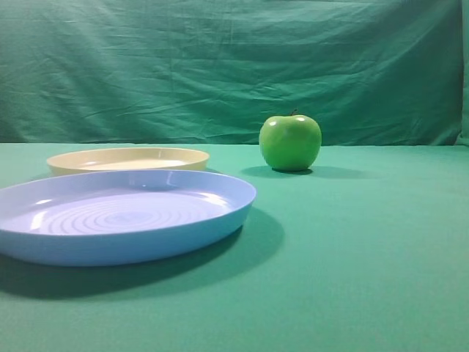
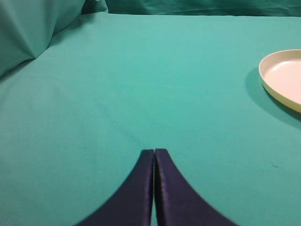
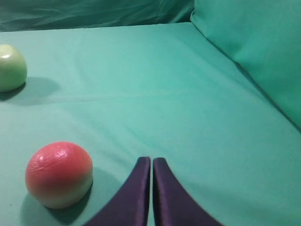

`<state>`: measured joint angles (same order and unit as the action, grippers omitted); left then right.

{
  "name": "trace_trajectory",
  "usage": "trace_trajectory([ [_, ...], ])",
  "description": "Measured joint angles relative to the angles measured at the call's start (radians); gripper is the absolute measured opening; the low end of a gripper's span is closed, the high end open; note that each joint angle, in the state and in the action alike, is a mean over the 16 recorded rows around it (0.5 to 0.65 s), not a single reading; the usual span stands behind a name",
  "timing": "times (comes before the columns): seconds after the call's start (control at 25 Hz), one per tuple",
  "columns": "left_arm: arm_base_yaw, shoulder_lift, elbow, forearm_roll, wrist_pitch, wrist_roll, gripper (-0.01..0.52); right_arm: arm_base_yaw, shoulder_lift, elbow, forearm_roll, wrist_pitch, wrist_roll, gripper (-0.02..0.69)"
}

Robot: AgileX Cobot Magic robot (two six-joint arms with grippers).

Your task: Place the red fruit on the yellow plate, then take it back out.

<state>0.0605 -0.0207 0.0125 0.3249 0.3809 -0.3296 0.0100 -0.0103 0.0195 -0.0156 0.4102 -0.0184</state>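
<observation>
The red fruit (image 3: 59, 174), red all over, rests on the green cloth at the lower left of the right wrist view. My right gripper (image 3: 151, 160) is shut and empty, just right of the fruit and apart from it. The yellow plate (image 1: 128, 158) lies at the back left in the high view, and its rim (image 2: 282, 77) shows at the right edge of the left wrist view. My left gripper (image 2: 154, 151) is shut on nothing, over bare cloth well left of the plate. The fruit and both grippers are out of the high view.
A large light blue plate (image 1: 124, 246) with concentric rings lies in front of the yellow one. A glossy green apple (image 1: 290, 141) stands behind and right of it, seen too in the right wrist view as the pale apple (image 3: 10, 67). Green cloth folds rise at the table's sides.
</observation>
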Motion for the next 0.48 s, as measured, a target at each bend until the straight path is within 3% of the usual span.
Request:
trace_trajectory([
  [0.48, 0.000, 0.000, 0.000, 0.000, 0.000, 0.000, 0.000, 0.000, 0.000, 0.000, 0.000, -0.003, 0.000, 0.000],
])
